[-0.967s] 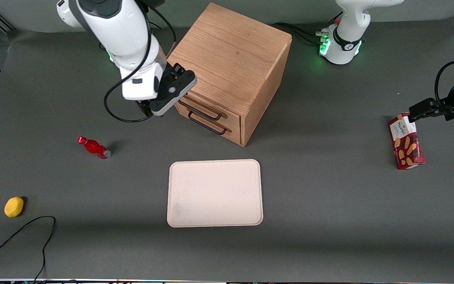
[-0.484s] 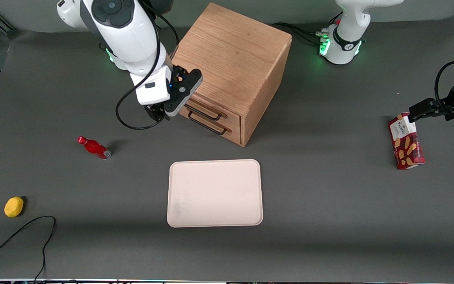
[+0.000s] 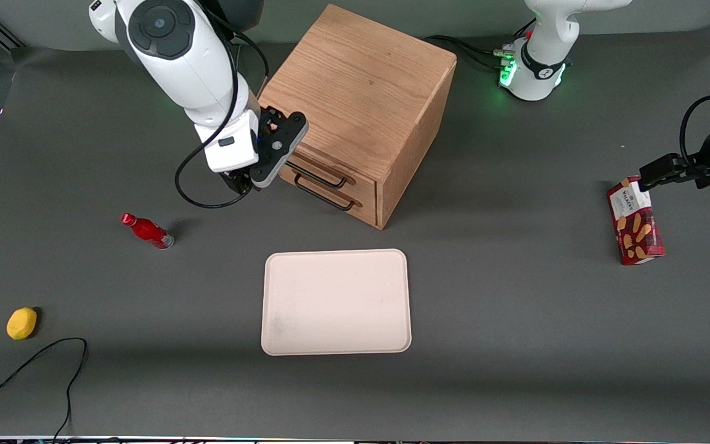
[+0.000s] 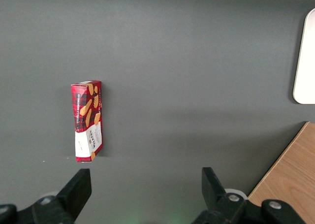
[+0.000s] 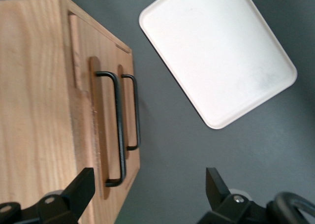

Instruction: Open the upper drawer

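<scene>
Claw (image 3: 241,183) spread wide beside upper drawer (image 5: 98,130), shut, biscuit box (image 3: 635,221) reading "Walkers"

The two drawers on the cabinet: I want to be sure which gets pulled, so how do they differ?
The upper drawer sits directly under the cabinet top; the lower drawer sits beneath it, nearer the table. The claw, open, hangs beside the upper drawer's handle end, farther from the lower drawer's. Both are shut, light oak, with thin black bar handles.

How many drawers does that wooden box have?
2, stacked in the light-oak cube cabinet: the upper drawer with its thin black bar handle, and the matching lower drawer beneath. Both are closed. The open tool hovers beside them.
</scene>
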Controlling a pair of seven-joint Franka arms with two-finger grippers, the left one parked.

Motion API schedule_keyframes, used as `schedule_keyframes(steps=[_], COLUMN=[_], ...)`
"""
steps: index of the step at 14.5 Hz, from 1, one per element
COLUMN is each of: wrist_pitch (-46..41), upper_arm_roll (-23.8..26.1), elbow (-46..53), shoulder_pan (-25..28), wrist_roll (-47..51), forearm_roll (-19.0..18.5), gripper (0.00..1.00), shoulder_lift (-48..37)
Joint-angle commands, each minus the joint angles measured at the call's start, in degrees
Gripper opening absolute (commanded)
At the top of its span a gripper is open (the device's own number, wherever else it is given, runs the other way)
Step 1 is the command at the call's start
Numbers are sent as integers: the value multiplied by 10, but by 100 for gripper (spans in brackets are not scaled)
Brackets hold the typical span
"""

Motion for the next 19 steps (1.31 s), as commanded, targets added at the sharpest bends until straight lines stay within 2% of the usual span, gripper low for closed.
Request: schedule_keyframes(steps=[1,10,19], wrist_pitch=[-4,1,54], upper_arm_roll=[-10,-8,-9], elbow=[-8,-17,-77], shoulder_pan=[-2,11,26], wrist_roll=[-36,-39,-11], forearm_roll=[31,31,21], gripper=[100,100,100], shoulder_lift=[-11,-4,-3])
